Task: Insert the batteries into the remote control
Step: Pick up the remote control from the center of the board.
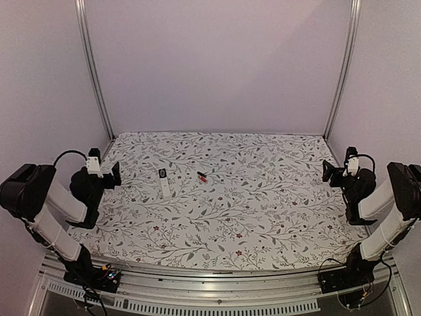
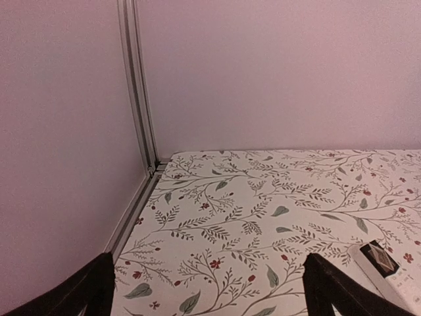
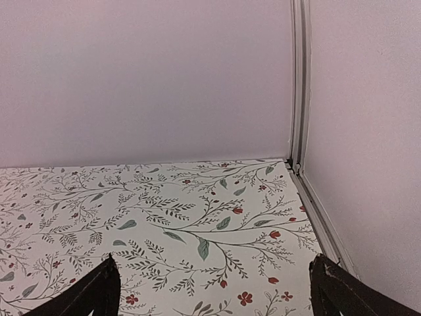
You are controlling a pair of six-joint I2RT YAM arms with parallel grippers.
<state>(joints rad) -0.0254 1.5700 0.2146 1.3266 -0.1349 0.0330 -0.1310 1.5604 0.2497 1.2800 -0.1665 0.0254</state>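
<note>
White plastic, the remote control (image 1: 164, 182) lies near the left gripper (image 1: 113, 174), off to its right, long axis running away from the arm bases (image 1: 99, 275); the black-and-red batteries (image 1: 202, 176) lie just past it, well apart from the right gripper (image 1: 327, 171). We judge the left gripper nearer to both. Both grippers stand wide and empty; the battery bay does not show, so its contents we cannot tell.

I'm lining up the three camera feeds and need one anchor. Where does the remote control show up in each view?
Top external: the remote control lies left of centre on the table, its long side pointing away from the arms.
Left wrist: bottom right corner, cut off by the picture's edge.
Right wrist: not in it.
Shared landmark: the floral tablecloth, which covers the table in all three views.
</note>
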